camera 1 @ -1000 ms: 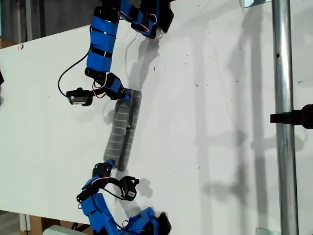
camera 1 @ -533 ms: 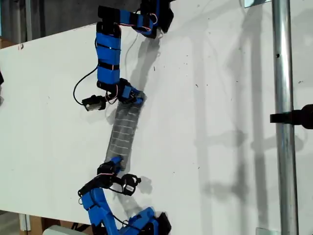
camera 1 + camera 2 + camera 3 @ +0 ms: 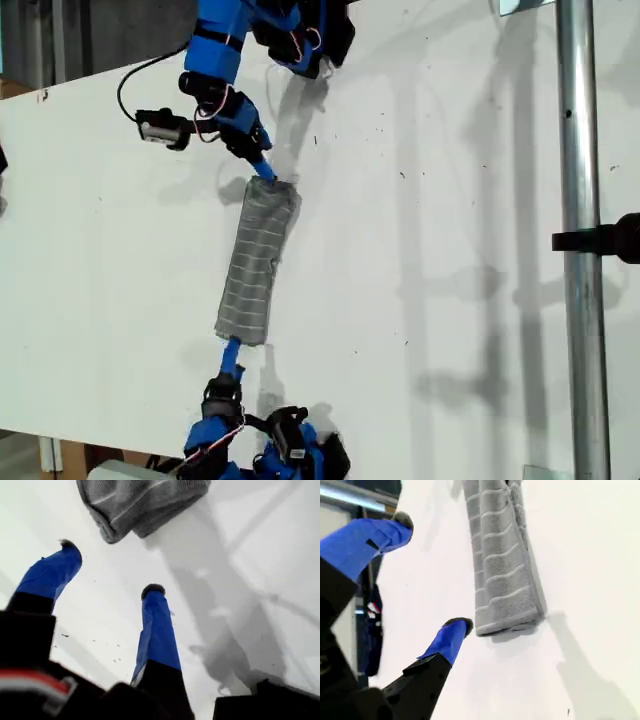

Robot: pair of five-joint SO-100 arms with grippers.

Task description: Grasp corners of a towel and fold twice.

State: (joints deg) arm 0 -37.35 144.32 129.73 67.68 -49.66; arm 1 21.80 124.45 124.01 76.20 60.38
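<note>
In the exterior view, the towel [image 3: 258,262] lies on the white counter [image 3: 450,250] as a narrow folded strip. Its long axis runs from the arm at the top of that view down to the arm at the bottom, leaning slightly toward the view's left at the lower end. My first tool [image 3: 262,170] has its tip touching or just beside the strip's upper, rounded end. My second tool [image 3: 231,353] sits just below the lower, squared end. From here I cannot tell how wide either tool stands.

In the first wrist view, my first tool [image 3: 111,567] is spread wide, with only bare counter between its two blue fingers. The rounded end of the towel [image 3: 142,502] lies just beyond the fingertips, dead ahead and apart from them.

In the second wrist view, my second tool [image 3: 432,572] is also spread wide and holds nothing. One fingertip is just beside the squared end of the towel [image 3: 502,565], whose stacked layers show at the edge. The strip runs straight away from me.

So each tool faces one short end and is about equally near it. I judge the strip to be folded already. Any further fold would bring one end along the long axis onto the other.
</note>
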